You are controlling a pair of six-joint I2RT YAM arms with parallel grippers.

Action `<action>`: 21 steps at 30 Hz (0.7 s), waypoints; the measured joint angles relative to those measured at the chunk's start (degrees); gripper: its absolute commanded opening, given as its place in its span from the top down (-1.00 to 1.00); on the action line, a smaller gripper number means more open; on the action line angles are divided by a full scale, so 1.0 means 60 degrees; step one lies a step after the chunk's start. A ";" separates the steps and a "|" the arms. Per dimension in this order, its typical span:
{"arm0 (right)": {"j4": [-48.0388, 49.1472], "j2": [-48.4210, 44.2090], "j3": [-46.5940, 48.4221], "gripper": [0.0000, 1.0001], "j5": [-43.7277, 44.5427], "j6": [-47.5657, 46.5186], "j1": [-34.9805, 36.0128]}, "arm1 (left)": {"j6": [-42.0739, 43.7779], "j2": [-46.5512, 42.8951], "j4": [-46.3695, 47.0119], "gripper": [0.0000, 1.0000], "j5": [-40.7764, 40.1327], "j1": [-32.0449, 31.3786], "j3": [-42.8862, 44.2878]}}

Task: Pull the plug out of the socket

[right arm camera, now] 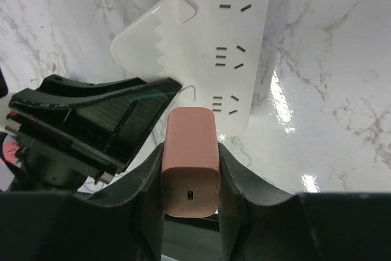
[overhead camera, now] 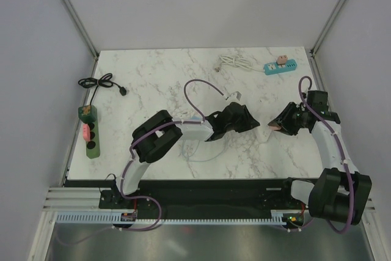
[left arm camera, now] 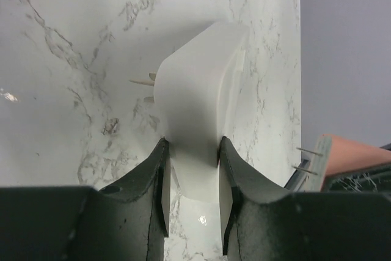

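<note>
Pink and boxy, the plug [right arm camera: 189, 178] sits clamped between the fingers of my right gripper [right arm camera: 190, 151], which has closed firmly onto its sides. The end with the small port faces the right wrist camera. My left gripper [left arm camera: 192, 148] is closed on one end of the white power strip [right arm camera: 201, 35], with the rest of the strip sticking out past the fingertips.

Taking that strip as my reference, the plug hangs just off its right side with a clear gap between them. In the left wrist view I can see the plug's two bare prongs [left arm camera: 308, 158] pointing towards the strip and touching nothing. From the right wrist view, every socket face I can see on the strip is empty. The strip looks tilted and raised off the marble table [left arm camera: 61, 59], though I cannot tell whether its far end touches the table.

I judge the pull itself to be done, since the plug is out and both pieces are held apart in the air. What seems to remain is finishing cleanly. That calls for keeping the plug away from the strip, lowering each piece to the marble, and only then opening the jaws. The strip should come down level so it does not tip when released.

Two other strips are not involved. A green one [overhead camera: 90, 134] lies well to the left of the white strip, and a teal one [overhead camera: 280, 66] lies beyond it to the right.
</note>
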 measured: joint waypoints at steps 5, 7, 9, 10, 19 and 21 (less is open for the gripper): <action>-0.0138 -0.0178 0.0040 1.00 0.0062 -0.0007 -0.0069 | 0.0007 0.0007 -0.0051 0.95 -0.0109 0.0095 0.0073; -0.0324 -0.0459 0.0095 1.00 0.0488 -0.0051 -0.0073 | 0.0055 0.0073 -0.0098 0.96 -0.0080 0.0095 0.0193; -0.0499 -0.0681 0.0284 1.00 0.0780 -0.0127 -0.0073 | 0.0208 0.0310 -0.0200 0.96 0.0127 0.0095 0.0583; -0.0546 -0.0743 0.0393 1.00 0.0867 -0.0175 -0.0073 | 0.0324 0.0528 -0.0299 0.95 0.0339 0.0117 0.0933; -0.0798 -0.1038 0.0583 1.00 0.1297 -0.0295 -0.0073 | 0.1242 0.1814 -0.0929 0.60 0.2452 0.0182 0.2994; -0.0827 -0.1137 0.0583 1.00 0.1304 -0.0295 -0.0073 | 0.1362 0.1840 -0.1053 0.08 0.2703 0.0182 0.3075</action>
